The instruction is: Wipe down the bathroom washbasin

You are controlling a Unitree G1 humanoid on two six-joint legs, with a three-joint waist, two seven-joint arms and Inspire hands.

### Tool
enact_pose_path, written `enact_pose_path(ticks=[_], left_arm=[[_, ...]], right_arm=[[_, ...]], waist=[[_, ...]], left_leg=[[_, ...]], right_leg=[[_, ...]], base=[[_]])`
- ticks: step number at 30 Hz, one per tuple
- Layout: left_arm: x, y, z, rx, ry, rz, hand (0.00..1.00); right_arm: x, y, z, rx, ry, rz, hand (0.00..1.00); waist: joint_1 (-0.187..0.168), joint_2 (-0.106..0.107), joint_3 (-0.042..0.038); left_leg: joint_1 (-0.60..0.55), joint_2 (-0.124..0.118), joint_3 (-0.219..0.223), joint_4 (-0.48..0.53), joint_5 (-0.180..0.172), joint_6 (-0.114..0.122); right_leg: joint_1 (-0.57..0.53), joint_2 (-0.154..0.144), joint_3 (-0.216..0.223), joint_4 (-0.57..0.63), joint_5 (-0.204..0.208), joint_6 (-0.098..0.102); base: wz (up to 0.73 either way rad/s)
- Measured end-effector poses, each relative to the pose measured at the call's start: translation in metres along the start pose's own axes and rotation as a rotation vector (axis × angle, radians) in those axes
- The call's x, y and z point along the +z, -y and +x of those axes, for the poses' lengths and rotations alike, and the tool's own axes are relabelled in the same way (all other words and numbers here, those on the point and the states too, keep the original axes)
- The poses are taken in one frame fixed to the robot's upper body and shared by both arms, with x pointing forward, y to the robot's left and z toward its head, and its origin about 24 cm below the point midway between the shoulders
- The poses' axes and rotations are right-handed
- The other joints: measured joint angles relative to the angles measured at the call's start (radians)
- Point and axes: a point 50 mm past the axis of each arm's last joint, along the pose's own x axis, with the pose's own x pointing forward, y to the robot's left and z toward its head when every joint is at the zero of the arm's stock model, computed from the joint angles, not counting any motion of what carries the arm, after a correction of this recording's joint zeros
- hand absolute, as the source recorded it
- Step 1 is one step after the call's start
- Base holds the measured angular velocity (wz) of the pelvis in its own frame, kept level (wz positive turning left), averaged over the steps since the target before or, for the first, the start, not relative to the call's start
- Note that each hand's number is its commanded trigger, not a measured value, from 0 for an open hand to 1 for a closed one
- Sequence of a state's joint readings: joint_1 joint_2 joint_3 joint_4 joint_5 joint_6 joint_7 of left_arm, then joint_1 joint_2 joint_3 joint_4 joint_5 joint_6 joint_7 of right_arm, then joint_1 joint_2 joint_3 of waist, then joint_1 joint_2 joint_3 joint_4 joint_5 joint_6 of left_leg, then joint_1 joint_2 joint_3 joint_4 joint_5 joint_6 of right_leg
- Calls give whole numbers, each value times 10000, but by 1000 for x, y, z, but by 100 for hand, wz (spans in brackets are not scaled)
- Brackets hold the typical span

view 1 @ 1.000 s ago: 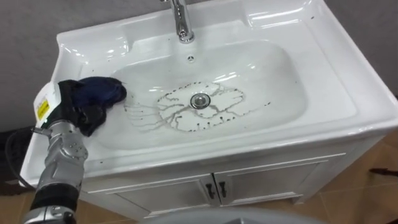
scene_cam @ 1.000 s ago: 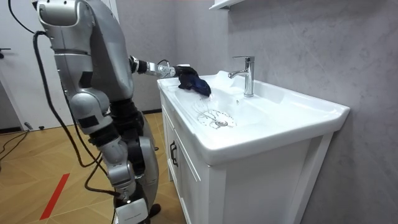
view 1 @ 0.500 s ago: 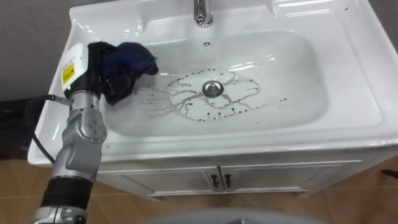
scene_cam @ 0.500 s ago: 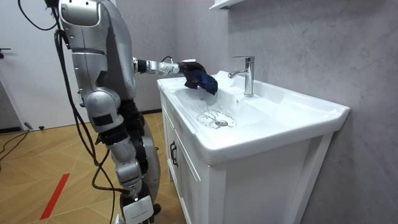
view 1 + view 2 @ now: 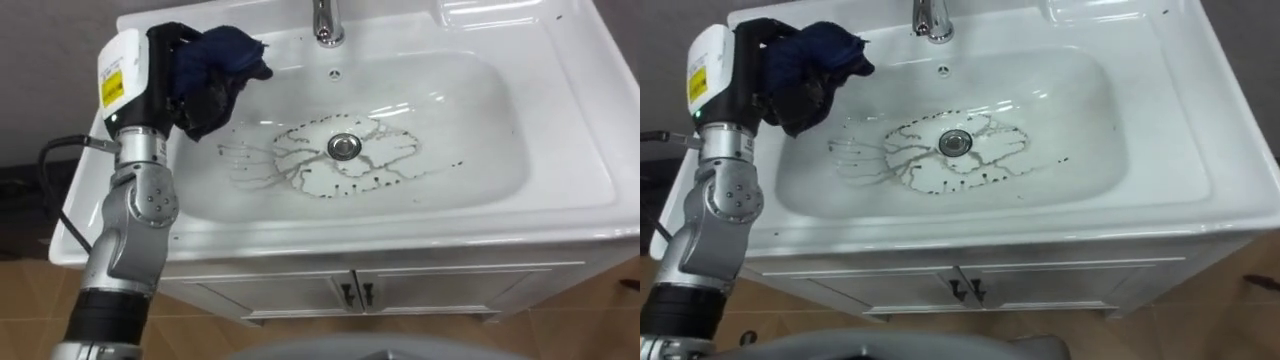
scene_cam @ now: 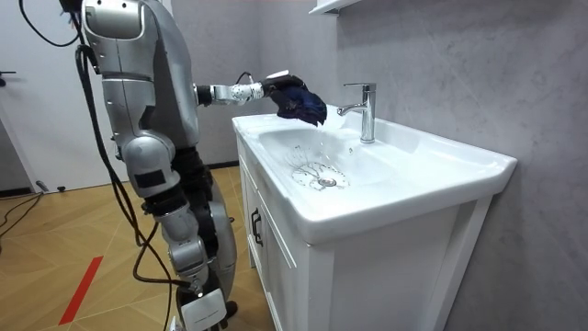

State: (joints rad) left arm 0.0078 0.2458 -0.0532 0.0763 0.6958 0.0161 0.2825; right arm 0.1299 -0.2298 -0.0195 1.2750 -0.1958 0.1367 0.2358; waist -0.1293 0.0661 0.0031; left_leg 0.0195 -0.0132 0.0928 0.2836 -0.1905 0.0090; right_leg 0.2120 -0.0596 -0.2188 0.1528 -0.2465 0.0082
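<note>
Basin (image 5: 570, 120) unwiped; cloth (image 5: 218, 62) held in the air over its back left corner.
Cabinet doors (image 5: 350, 292) below the front edge. Mid-bowl, dark branching streaks (image 5: 300, 170) ring the drain (image 5: 343, 147), none smeared. Beyond, left hand (image 5: 160, 65) is clenched round the bunched dark-blue cloth, clear of the porcelain in the room view: likely poised to drop onto the streaks, bunched to give a thick wiping pad. Tap (image 5: 325, 20) at the back edge, beside the cloth.
</note>
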Motion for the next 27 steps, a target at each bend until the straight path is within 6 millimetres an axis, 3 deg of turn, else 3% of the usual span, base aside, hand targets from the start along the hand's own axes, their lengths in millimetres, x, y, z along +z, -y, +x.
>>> enact_pose_path(ticks=[6,14,23,27], left_arm=[[0,18,-13,-838,229,938,100],[-13,34,-20,-2101,-319,1672,100],[-37,70,-42,-4702,-1360,2389,100],[-37,72,-40,-4803,-1300,2439,100]], right_arm=[[4,-2,1,5,130,114,0],[6,-1,0,-84,181,134,0],[7,1,0,3,234,109,0],[10,1,0,9,242,29,0]], waist=[[-12,-290,25],[-21,-106,27],[-125,-64,49],[-202,-56,59]], left_leg=[[10,2,18,-14,-1,3],[-124,10,128,-104,-3,-1],[-87,61,290,-128,-35,-10],[-152,73,281,-107,-84,11]], right_leg=[[13,0,-5,-8,1,3],[-201,0,165,27,6,-1],[-277,-2,272,175,6,-1],[-378,8,303,292,7,-2]], base=[[0],[-5],[-4],[0]])
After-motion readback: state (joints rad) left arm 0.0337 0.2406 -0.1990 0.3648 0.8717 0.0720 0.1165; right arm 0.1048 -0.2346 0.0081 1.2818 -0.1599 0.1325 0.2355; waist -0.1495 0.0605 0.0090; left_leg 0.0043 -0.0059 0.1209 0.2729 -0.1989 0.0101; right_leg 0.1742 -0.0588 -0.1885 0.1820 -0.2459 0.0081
